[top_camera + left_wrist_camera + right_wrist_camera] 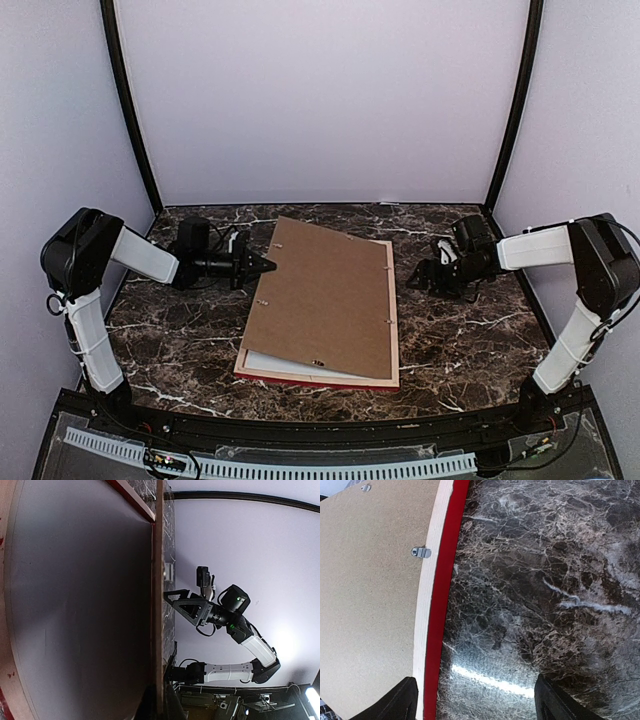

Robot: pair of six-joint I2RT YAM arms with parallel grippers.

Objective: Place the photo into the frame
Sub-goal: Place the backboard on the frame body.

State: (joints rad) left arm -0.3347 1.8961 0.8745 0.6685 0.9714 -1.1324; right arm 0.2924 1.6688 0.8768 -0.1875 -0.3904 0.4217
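The red frame [330,381] lies face down mid-table, its pale rear edge and red rail [442,605] in the right wrist view. A brown backing board [325,300] rests askew on it. My left gripper [264,266] is shut on the board's left edge, seen end-on [158,605] between its jaws [160,707]. Under the board lies a white sheet [272,362], grey in shadow [80,605]; whether it is the photo's back I cannot tell. No printed side shows. My right gripper [415,278] stands open over bare marble [475,700], just right of the frame.
The dark marble table [460,340] is boxed in by pale walls with black corner posts [130,110]. Small metal turn clips [420,552] sit along the board's right edge. My right arm [235,630] shows across the table in the left wrist view.
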